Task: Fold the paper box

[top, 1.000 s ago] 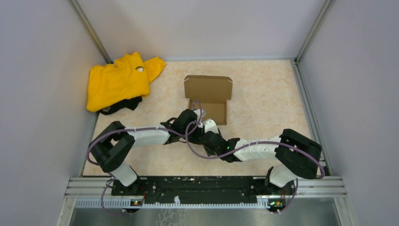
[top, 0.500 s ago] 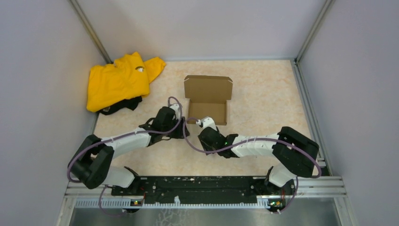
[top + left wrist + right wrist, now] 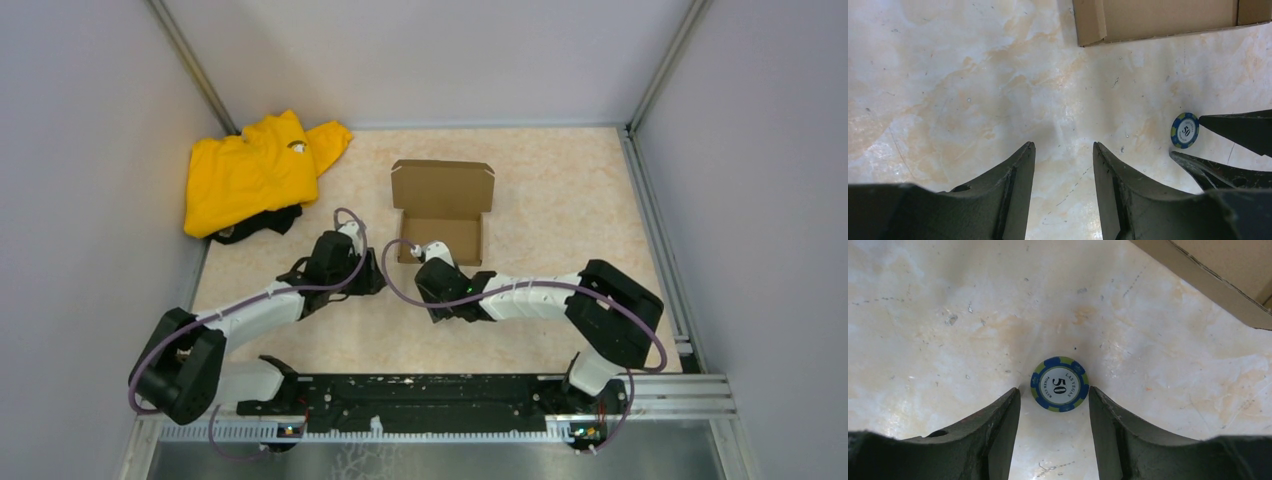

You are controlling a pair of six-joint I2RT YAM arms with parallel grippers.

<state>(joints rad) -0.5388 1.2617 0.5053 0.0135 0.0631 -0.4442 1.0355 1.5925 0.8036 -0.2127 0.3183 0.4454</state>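
Brown cardboard die-cut mailer box at mid-bench, just beyond both sets of jaws: tray part nearer the arms with side walls seemingly up, lid panel with its corner tabs laid open toward the far wall. Well off to the far left, a crumpled yellow cloth garment, apart from the box. Beneath it all, a pale marbled bench.

Left jaws parted to a moderate gap, empty, low over bare bench short of the box's near-left corner. Right jaws likewise parted, gripping nothing, tips straddling a small blue-and-green poker chip marked 50 lying flat just in front of the box's near wall. Contact with the chip hard to judge from the wrist view.

Likely step in hand: grasping the chip, probably to place it in the tray. To do it well:

- Grip the chip and lift it clear before travelling.
- Pinch the chip with the right jaws across its rim, against skating on the smooth surface.
- Carry the chip over the tray's near wall rather than dragging.
- Guide the chip inside the walls before letting go.
- Light force only against the box, thin card being prone to buckling.
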